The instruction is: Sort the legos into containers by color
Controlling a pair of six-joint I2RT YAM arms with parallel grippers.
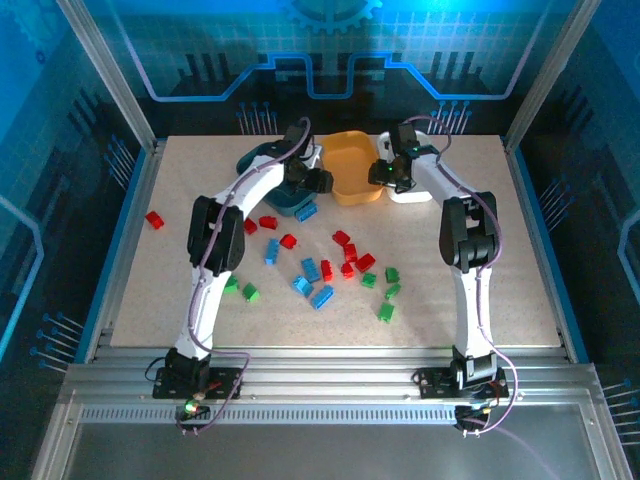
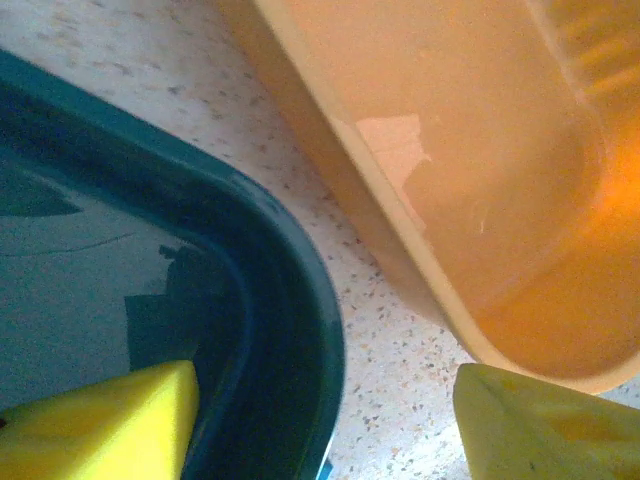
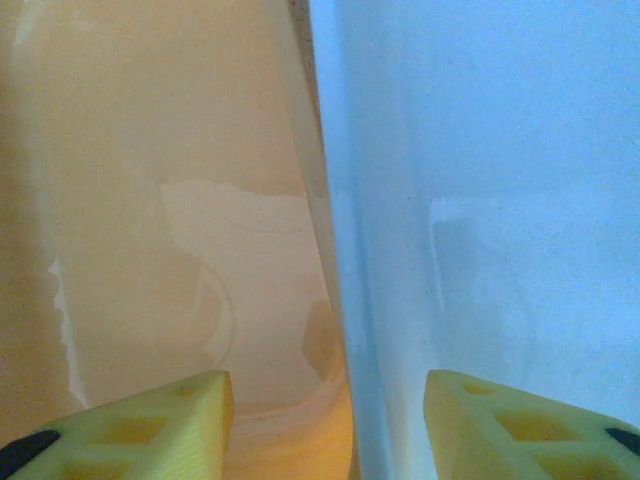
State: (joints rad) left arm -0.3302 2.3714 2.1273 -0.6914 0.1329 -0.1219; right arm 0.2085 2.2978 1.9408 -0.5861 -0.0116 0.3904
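My left gripper point(image 2: 325, 405) stands apart, straddling the right rim of the teal tub point(image 2: 300, 290), just beside the orange tub point(image 2: 420, 200). My right gripper point(image 3: 328, 400) is apart too (astride the walls where orange meets the white tub point(image 3: 480, 200)). The legos point(image 1: 311, 269) lie scattered on the table point(image 1: 500, 280), nearer than the tubs.

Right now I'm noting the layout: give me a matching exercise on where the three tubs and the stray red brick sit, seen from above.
Things:
1. teal tub
2. orange tub
3. white tub
4. stray red brick

Places:
A. middle of the tub row
B. far left, apart from the pile
C. right end of the row
D. left end of the row

Pairs: 1-D, 2-A, 3-C, 4-B
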